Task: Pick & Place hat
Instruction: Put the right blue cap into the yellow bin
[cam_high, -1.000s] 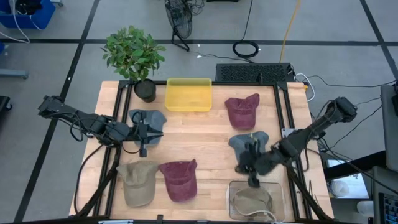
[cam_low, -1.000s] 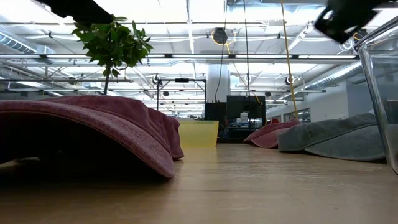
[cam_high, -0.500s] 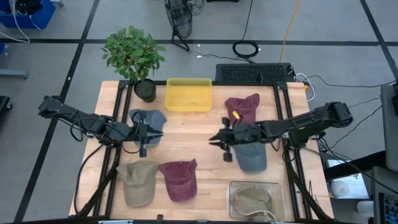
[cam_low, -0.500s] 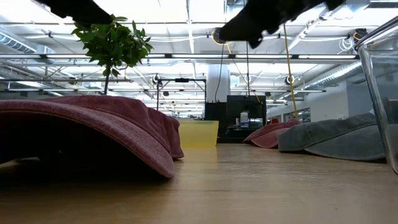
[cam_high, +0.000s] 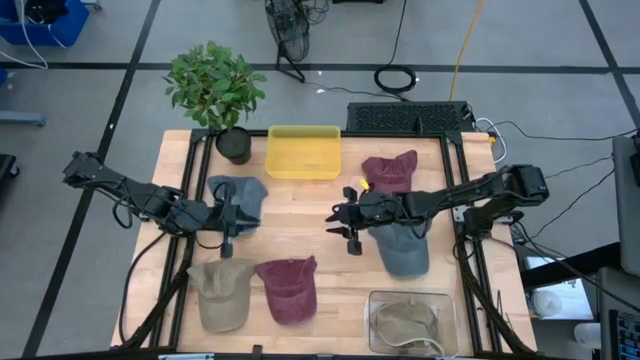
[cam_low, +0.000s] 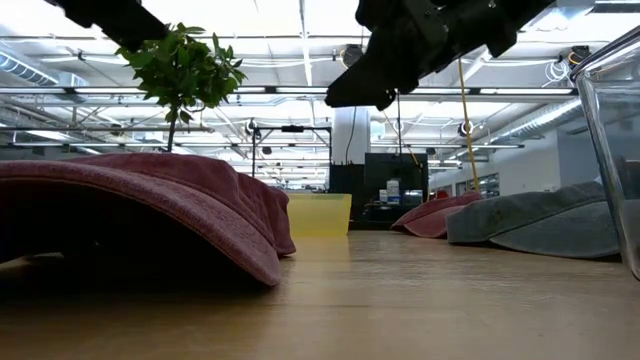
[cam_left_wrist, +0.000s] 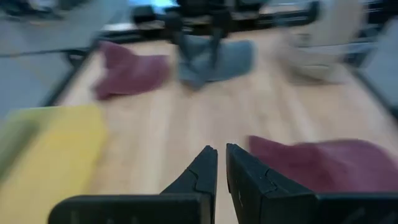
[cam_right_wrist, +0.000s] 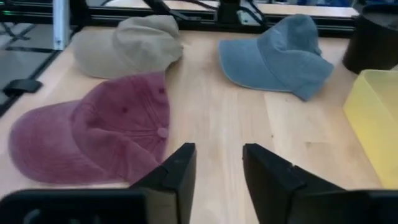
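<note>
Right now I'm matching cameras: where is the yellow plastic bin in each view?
High view: yellow plastic bin upper centre.
Low view: bin far off, centre.
Left wrist view: bin at frame edge.
Right wrist view: bin at frame edge.
Shared landmark: front maroon cloth cap.

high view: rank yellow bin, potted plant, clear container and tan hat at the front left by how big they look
1. potted plant, its leaves spreading widest
2. clear container and yellow bin, too alike to rank
3. tan hat, smallest

The plant stands taller, so nearness to the overhead camera may enlarge it.
</note>
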